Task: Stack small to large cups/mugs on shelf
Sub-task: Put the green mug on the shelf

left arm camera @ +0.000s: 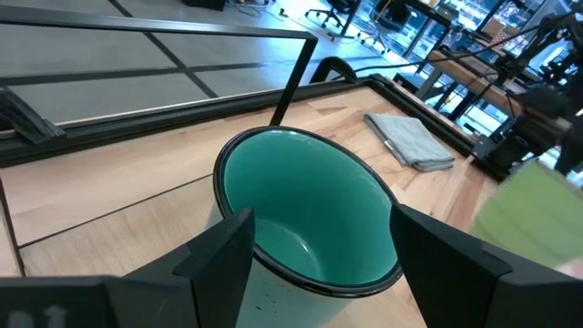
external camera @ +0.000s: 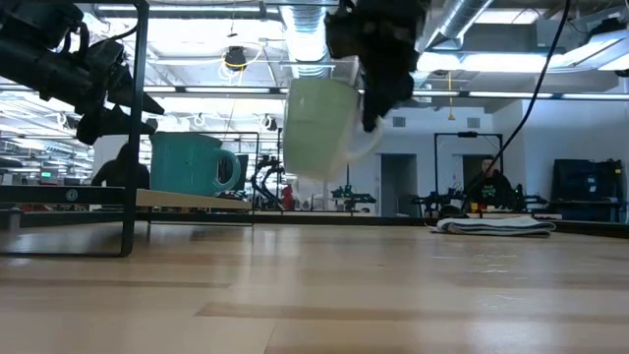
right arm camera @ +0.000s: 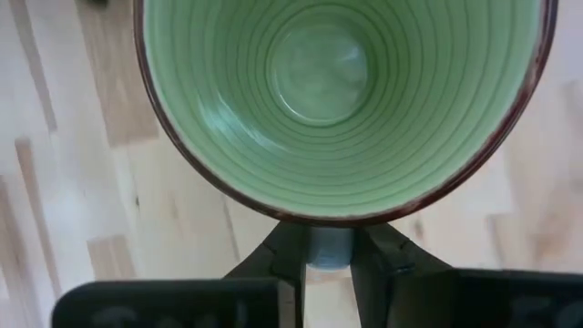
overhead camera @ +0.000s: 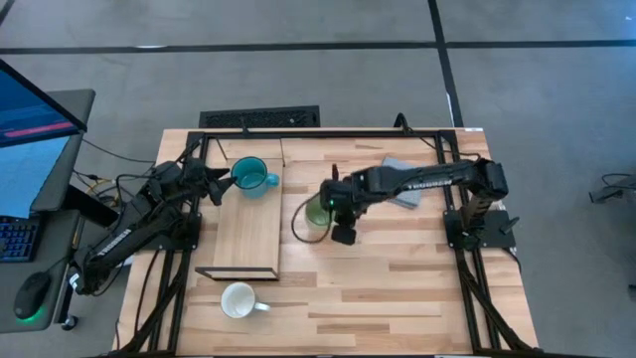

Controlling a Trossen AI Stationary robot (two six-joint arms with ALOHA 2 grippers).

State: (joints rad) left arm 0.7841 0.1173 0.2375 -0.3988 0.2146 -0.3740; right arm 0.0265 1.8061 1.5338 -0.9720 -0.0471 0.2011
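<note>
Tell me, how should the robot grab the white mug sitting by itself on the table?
The white mug stands upright with its mouth open to the ceiling and its handle pointing toward the table's right side. Probably best to come straight down and pinch the rim, one finger inside and one outside, on a side away from the handle. Nothing crowds it; the shelf ends just beyond it.

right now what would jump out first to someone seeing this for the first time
The light green mug hangs in the air above the table, clamped by its handle in the right gripper. Next comes the teal mug standing on the far end of the shelf, with the left gripper open beside it. A white mug sits alone on the table near the shelf's front end.
</note>
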